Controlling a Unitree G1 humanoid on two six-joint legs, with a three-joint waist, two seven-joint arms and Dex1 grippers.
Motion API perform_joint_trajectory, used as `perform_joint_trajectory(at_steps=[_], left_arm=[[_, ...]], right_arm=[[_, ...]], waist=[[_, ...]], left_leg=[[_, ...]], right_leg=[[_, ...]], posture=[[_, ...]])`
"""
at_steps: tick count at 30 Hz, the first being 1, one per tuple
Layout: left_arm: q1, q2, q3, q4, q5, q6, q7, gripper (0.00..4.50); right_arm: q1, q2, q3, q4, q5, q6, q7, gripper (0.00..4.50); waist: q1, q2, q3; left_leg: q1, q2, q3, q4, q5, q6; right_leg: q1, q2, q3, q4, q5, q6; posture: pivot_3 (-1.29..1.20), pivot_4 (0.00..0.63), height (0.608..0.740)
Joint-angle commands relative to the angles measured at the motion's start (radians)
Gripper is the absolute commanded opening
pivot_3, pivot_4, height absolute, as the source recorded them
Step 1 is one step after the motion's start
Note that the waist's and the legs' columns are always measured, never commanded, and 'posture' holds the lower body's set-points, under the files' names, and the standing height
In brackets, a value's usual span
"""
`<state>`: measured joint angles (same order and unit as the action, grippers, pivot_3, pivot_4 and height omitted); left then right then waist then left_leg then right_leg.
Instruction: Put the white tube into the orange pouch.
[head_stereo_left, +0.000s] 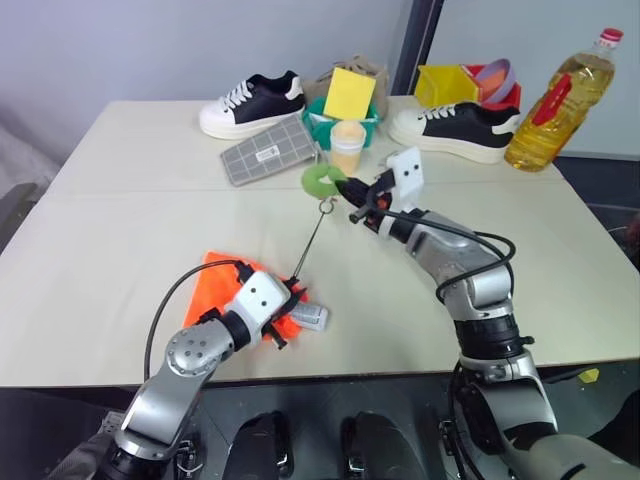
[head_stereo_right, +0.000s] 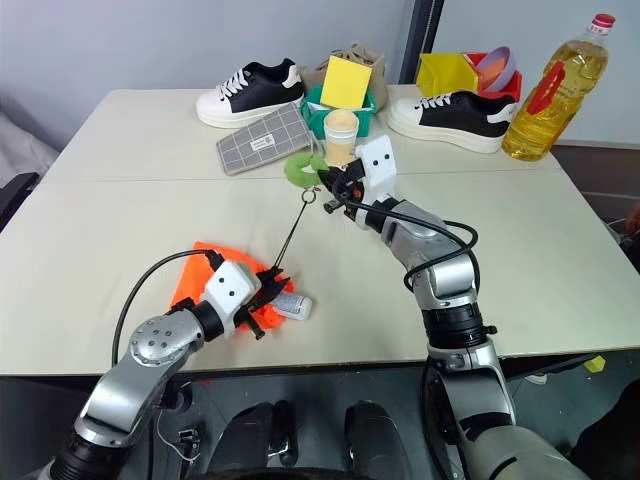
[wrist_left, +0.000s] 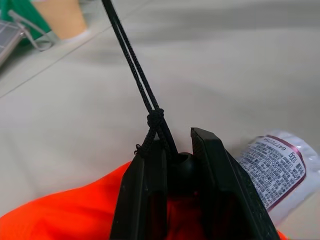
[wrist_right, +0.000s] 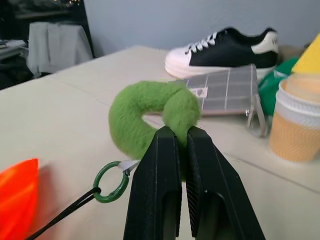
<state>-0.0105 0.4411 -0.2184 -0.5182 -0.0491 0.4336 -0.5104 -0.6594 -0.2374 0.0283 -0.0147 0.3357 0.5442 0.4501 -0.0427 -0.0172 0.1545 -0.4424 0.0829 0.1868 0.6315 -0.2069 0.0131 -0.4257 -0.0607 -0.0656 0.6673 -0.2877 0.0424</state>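
The orange pouch (head_stereo_left: 213, 287) lies flat near the table's front left. My left gripper (wrist_left: 179, 145) is shut on the black round stopper of its dark cord (head_stereo_left: 312, 238), at the pouch's mouth. The white tube (head_stereo_left: 311, 318) lies on the table against that end of the pouch, its printed flat end (wrist_left: 276, 167) sticking out beside my fingers; its other end is hidden. The cord runs taut up to a fuzzy green ring tag (wrist_right: 150, 112). My right gripper (wrist_right: 181, 134) is shut on this tag, held above the table's middle.
At the back stand two black-and-white sneakers (head_stereo_left: 250, 102) (head_stereo_left: 455, 128), a grey checked case (head_stereo_left: 268, 151), a green basket (head_stereo_left: 344, 118) with a yellow card, a paper cup (head_stereo_left: 346, 147), coloured bins (head_stereo_left: 470, 82) and a large yellow oil bottle (head_stereo_left: 560, 102).
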Motion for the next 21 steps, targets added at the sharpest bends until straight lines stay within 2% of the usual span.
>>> perform_joint_trajectory(at_steps=[1,7,9,10,13,16,19,21], left_arm=[[0.035,0.026,-0.013,0.047,0.012,0.046,-0.012,0.26],[0.027,-0.004,0.005,0.060,-0.021,0.047,0.005,0.26],[0.027,-0.022,0.021,0.051,-0.054,0.052,0.001,1.28],[0.028,-0.027,0.027,0.045,-0.068,0.053,-0.003,1.61],[0.032,-0.056,0.078,0.017,-0.135,0.064,0.000,3.09],[0.040,-0.076,0.193,-0.022,-0.269,0.092,-0.017,4.49],[0.045,-0.091,0.313,-0.037,-0.400,0.125,-0.019,4.49],[0.036,-0.088,0.445,-0.031,-0.550,0.177,-0.017,4.49]], right_arm=[[-0.042,-0.010,-0.049,-0.039,-0.010,-0.058,-0.025,0.00],[-0.031,-0.007,-0.030,-0.057,0.003,-0.048,-0.003,0.00],[-0.021,-0.015,-0.018,-0.073,0.018,-0.025,0.025,0.00],[-0.018,-0.018,-0.015,-0.079,0.025,-0.013,0.037,0.00],[0.000,-0.037,0.006,-0.103,0.025,0.008,0.066,1.01],[0.027,-0.056,0.012,-0.127,0.021,0.027,0.082,2.49],[0.056,-0.081,0.010,-0.143,0.021,0.032,0.098,2.49],[0.095,-0.119,0.012,-0.146,0.006,0.027,0.115,2.49]], waist=[[-0.001,0.000,0.000],[-0.002,0.000,0.000],[-0.001,0.000,0.000],[-0.001,0.000,0.000],[0.000,0.000,0.000],[0.000,0.000,0.000],[0.000,0.000,0.000],[0.000,0.000,0.000]], left_leg=[[0.000,0.000,0.000,0.000,0.000,0.000],[0.000,0.000,0.000,0.000,0.000,0.000],[0.000,0.000,0.000,0.000,0.000,0.000],[0.000,0.000,0.000,0.000,0.000,0.000],[0.000,0.000,0.000,0.000,0.000,0.000],[0.000,0.000,0.000,0.000,0.000,0.000],[0.000,0.000,-0.001,0.000,0.000,0.000],[0.000,0.000,-0.001,0.000,0.000,0.000]], right_leg=[[0.000,0.000,0.000,0.000,0.000,0.000],[0.000,0.000,0.000,0.000,0.000,0.000],[0.000,0.000,0.000,0.000,0.000,0.000],[0.000,0.000,0.000,0.000,0.000,0.000],[0.000,0.000,0.000,0.000,0.000,0.000],[0.001,0.000,0.000,0.000,0.000,0.000],[0.001,0.000,0.000,0.000,0.000,0.000],[0.001,0.000,0.000,0.000,0.000,0.000]], posture=[[0.00,0.150,0.740],[0.00,0.150,0.740],[0.00,0.150,0.740],[0.00,0.150,0.740],[0.00,0.150,0.740],[0.00,0.150,0.740],[0.00,0.150,0.740],[0.00,0.150,0.740]])
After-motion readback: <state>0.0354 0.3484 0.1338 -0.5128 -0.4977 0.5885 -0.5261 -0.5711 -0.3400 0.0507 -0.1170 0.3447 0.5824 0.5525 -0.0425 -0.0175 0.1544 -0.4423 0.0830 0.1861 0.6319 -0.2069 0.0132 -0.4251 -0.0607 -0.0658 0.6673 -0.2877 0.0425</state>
